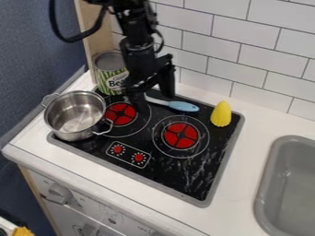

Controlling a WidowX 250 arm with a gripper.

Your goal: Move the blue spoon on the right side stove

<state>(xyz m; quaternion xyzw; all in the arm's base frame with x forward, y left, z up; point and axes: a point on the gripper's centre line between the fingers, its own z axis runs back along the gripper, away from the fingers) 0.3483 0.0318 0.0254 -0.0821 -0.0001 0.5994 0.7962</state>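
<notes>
The gripper (152,95) hangs over the back left part of the black stove top (206,173), its two fingers spread apart. Just below it and to its right lies the blue spoon (183,106), near the stove's back edge behind the two red burners. The spoon's light blue end points right, and its narrower pale part runs left to beneath the gripper. Whether the fingers touch the spoon cannot be told. The spoon's far left end is hidden by the gripper.
A steel pot (75,115) stands on the stove's left side, with a green-labelled can (111,73) behind it. A yellow corn-like object (221,114) stands at the back right. Beyond the right counter is a grey sink (271,173); a tiled wall (246,60) rises behind.
</notes>
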